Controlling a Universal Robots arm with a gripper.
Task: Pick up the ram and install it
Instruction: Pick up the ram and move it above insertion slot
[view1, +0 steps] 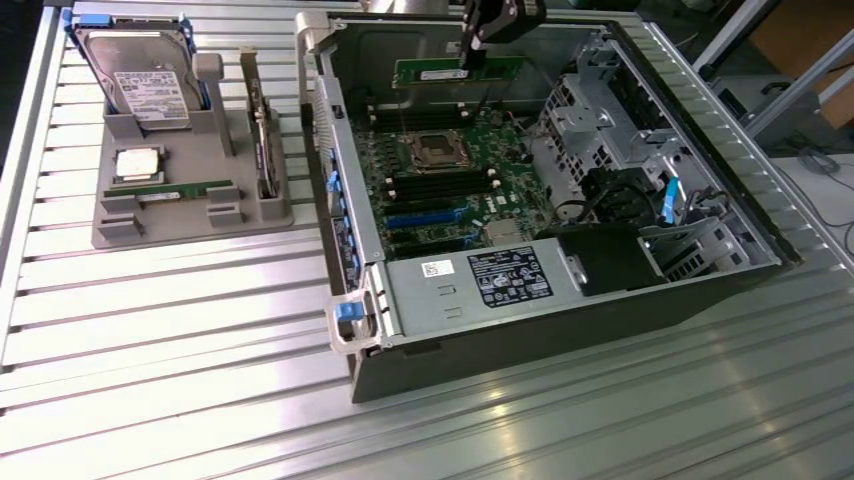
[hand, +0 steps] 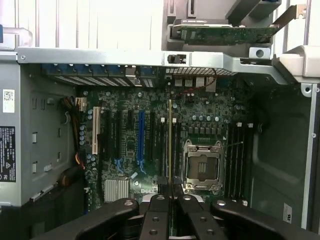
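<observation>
At the exterior view's left a grey holder tray (view1: 120, 235) lies on the ribbed metal table (view1: 160, 380). In the tray a hard drive (view1: 140, 80) stands at the far end. Nearer to the camera there is a square silver processor (view1: 138, 163), and just in front of it stands the other memory stick (view1: 180, 190), on its long edge in its own groove. An expansion card (view1: 263, 140) stands on its edge along the tray's right side.

To the right of the tray is the open computer case (view1: 340, 250). On its floor is the green motherboard (view1: 400, 205), with the empty processor socket (view1: 434, 150) and the long black memory slots (view1: 430, 185) beside it.

Above the far end of the case the gripper (view1: 470, 60) comes down from the top edge of the picture. Its fingers are closed on the ram (view1: 441, 70), which hangs level, with its long side across the case and its lower edge turned to the board. It is apart from the slots. In the wrist view the fingers (hand: 159, 184) press the ram (hand: 170, 140) from both sides. The stick is seen there by its edge, as a thin line parallel to the slots and just beside the socket (hand: 202, 167).

Nearer to the camera in the case sits the power supply (view1: 467, 285) with its black label. At the exterior view's right is the metal drive cage (view1: 594, 110).
</observation>
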